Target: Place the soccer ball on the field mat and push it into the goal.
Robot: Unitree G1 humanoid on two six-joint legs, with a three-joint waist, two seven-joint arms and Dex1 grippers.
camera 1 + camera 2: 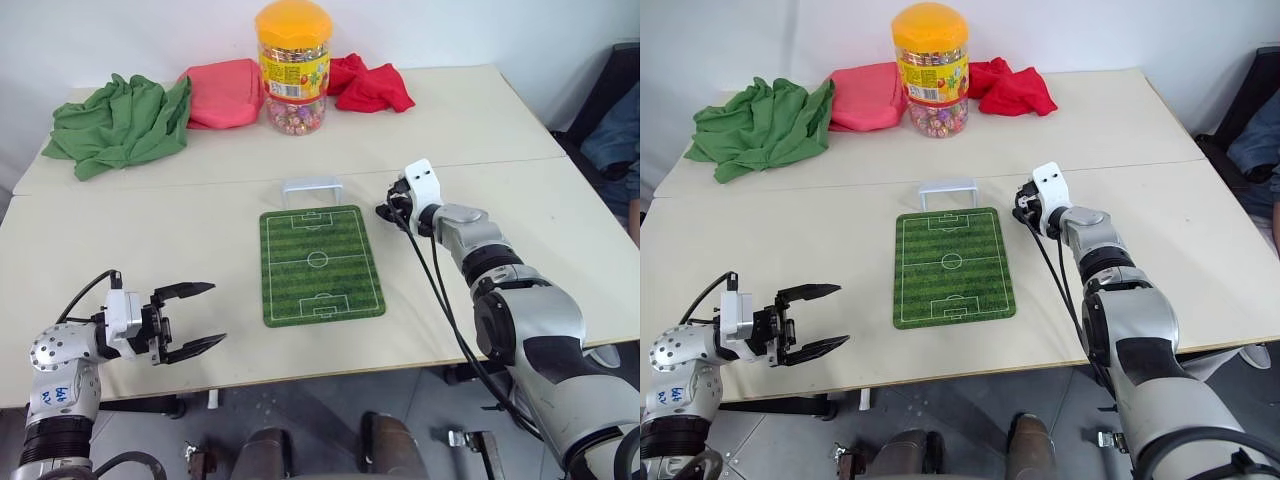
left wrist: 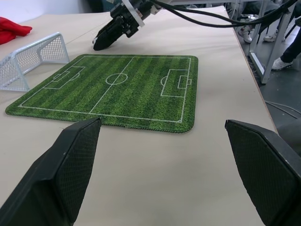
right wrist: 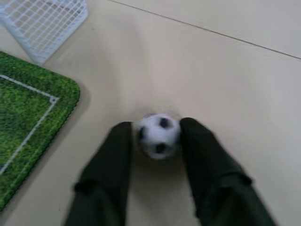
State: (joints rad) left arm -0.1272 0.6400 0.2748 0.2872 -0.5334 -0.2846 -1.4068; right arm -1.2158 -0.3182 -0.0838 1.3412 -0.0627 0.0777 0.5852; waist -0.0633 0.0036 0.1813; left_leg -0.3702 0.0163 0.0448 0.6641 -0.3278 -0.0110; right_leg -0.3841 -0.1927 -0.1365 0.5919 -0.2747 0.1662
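Right fingers closed on ball
Right fingers (image 3: 157, 141) grip the soccer ball (image 3: 158, 135) on the bench (image 1: 520, 200); left fingers (image 1: 190, 318) spread wide, empty.

A pale table (image 1: 200, 230) runs across the scene, with a seam between two tabletops. At its far edge stands a clear candy jar (image 1: 293, 68) with an orange lid and a yellow label, small multicoloured candies showing at its bottom. A crumpled green cloth (image 1: 122, 122) lies far left. A folded pink cloth (image 1: 222, 92) touches the jar's left side; a red cloth (image 1: 368, 85) lies at its right.
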